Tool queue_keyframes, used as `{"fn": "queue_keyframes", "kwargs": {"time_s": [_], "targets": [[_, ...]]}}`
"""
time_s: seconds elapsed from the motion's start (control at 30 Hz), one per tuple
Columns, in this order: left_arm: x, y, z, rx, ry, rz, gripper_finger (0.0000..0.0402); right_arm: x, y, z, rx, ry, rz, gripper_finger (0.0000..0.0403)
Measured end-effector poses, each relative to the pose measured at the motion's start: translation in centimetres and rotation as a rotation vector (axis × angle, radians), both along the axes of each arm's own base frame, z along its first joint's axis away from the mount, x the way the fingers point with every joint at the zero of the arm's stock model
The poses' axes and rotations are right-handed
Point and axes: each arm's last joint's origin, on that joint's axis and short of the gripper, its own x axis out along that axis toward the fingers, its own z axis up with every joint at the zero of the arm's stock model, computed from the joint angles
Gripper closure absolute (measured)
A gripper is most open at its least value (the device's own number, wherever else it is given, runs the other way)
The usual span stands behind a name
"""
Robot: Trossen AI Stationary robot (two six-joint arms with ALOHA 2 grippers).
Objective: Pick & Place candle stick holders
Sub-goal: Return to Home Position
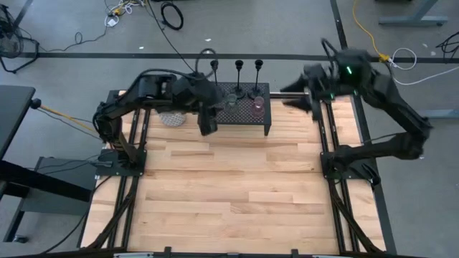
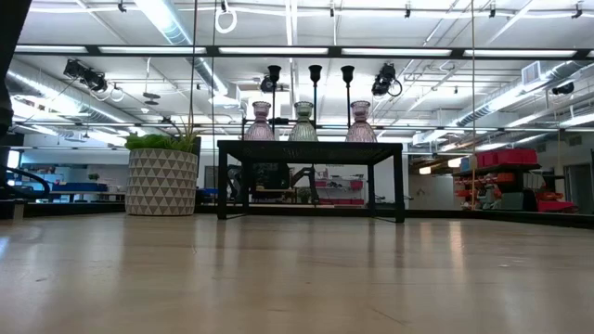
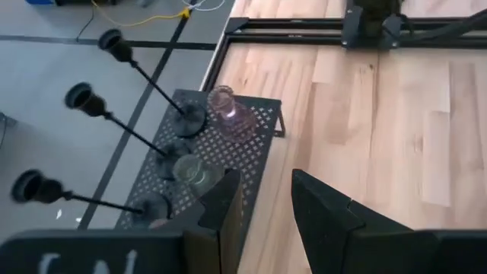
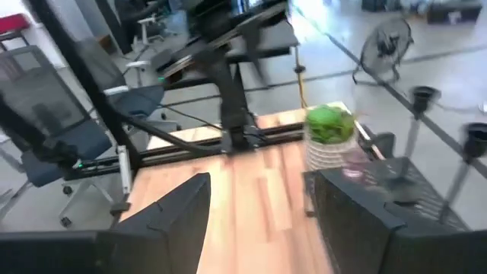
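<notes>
Three slim black stems [image 2: 315,93] stand on their round bases along the far edge of the black mesh rack [image 1: 262,118]; they also show in the left wrist view [image 3: 144,76]. Three tinted glass cups [image 2: 303,123] stand in front of them, two pinkish [image 3: 230,116] and an olive one [image 3: 192,171] between them. My left gripper [image 1: 206,123] hovers open over the rack's left end, touching nothing; in its wrist view [image 3: 266,209] one finger hides the nearest cup. My right gripper [image 1: 295,97] is open in the air to the right of the rack, and shows in its wrist view [image 4: 259,209].
A green plant in a white patterned pot [image 2: 162,176] stands left of the rack at the table's far edge [image 1: 171,117]. The wooden tabletop [image 1: 237,186] stretches from the rack to the near edge. The arms' bases and rails [image 1: 337,165] run along both sides.
</notes>
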Motion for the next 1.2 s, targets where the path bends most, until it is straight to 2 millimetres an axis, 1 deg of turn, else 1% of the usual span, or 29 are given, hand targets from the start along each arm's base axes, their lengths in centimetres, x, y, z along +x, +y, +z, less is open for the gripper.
{"fn": "queue_keyframes", "kwargs": {"time_s": [0.07, 0.13, 0.17, 0.2, 0.27, 0.3, 0.4, 0.43, 0.5, 0.57, 0.63, 0.7, 0.8, 0.87, 0.9, 0.97, 1.03, 1.07, 1.13, 1.2], "targets": [[-1.2, -0.1, 0.6, -0.003, 0.002, -0.029, 0.0282, -0.2, 1.9, -0.7, -0.035, -0.03, 0.003, 0.0167], [-2.4, -0.3, 0.9, -0.007, -0.006, -0.065, 0.0282, -0.3, 3.7, -2.1, -0.059, -0.089, 0.017, 0.0167], [-3.3, -0.4, 1.0, -0.007, -0.011, -0.07, 0.0282, -0.1, 4.4, -3.2, -0.048, -0.11, 0.032, 0.0167], [-4.1, -0.3, 0.7, -0.008, 0.003, -0.068, 0.0282, 0.0, 4.9, -4.4, -0.035, -0.134, 0.043, 0.0167], [-5.5, -0.1, 0.0, -0.007, -0.011, -0.065, 0.0282, 0.4, 5.9, -7.1, -0.003, -0.185, 0.066, 0.0167], [-6.2, -0.1, -0.6, -0.009, -0.018, -0.072, 0.0282, 0.6, 6.4, -8.3, 0.02, -0.221, 0.082, 0.0167], [-8.0, -0.3, -3.5, -0.016, -0.099, -0.134, 0.0282, 0.8, 7.4, -11.6, 0.074, -0.337, 0.104, 0.0167], [-8.6, -0.4, -4.8, -0.022, -0.124, -0.158, 0.0282, 0.9, 7.7, -12.9, 0.092, -0.349, 0.095, 0.0167], [-9.9, -0.6, -7.9, -0.034, -0.155, -0.149, 0.0282, 1.1, 7.9, -15.2, 0.131, -0.393, 0.047, 0.0167], [-11.1, -0.5, -10.9, -0.045, -0.188, -0.106, 0.0282, 1.2, 8.2, -17.9, 0.144, -0.395, 0.013, 0.0167], [-12.1, -0.5, -14.4, -0.073, -0.184, -0.065, 0.0282, 1.2, 8.3, -20.2, 0.145, -0.391, -0.015, 0.0167], [-12.7, -0.6, -17.5, -0.107, -0.189, -0.039, 0.0282, 1.1, 8.5, -22.9, 0.158, -0.348, -0.046, 0.0167], [-13.2, -0.7, -21.5, -0.188, -0.208, 0.009, 0.0282, 0.8, 8.5, -25.7, 0.224, -0.321, -0.099, 0.0167], [-13.4, -0.7, -23.7, -0.235, -0.21, 0.056, 0.0282, 0.5, 8.5, -27.3, 0.272, -0.29, -0.127, 0.0167], [-13.4, -0.7, -24.6, -0.262, -0.21, 0.08, 0.0282, 0.3, 8.5, -28.3, 0.296, -0.26, -0.141, 0.0167], [-13.6, -0.8, -26.2, -0.309, -0.193, 0.101, 0.0282, 0.2, 8.5, -29.1, 0.339, -0.238, -0.155, 0.0167], [-14.0, -0.8, -27.5, -0.326, -0.163, 0.115, 0.0282, -0.1, 8.5, -29.9, 0.34, -0.217, -0.169, 0.0167], [-14.1, -0.8, -28.0, -0.335, -0.151, 0.125, 0.0282, -0.2, 8.4, -30.6, 0.319, -0.183, -0.181, 0.0167], [-14.3, -0.8, -28.6, -0.344, -0.14, 0.141, 0.0282, -0.6, 8.3, -31.9, 0.3, -0.128, -0.223, 0.0167], [-14.4, -0.8, -29.0, -0.342, -0.123, 0.139, 0.0282, -0.7, 8.2, -32.3, 0.342, -0.122, -0.258, 0.0167]]}}
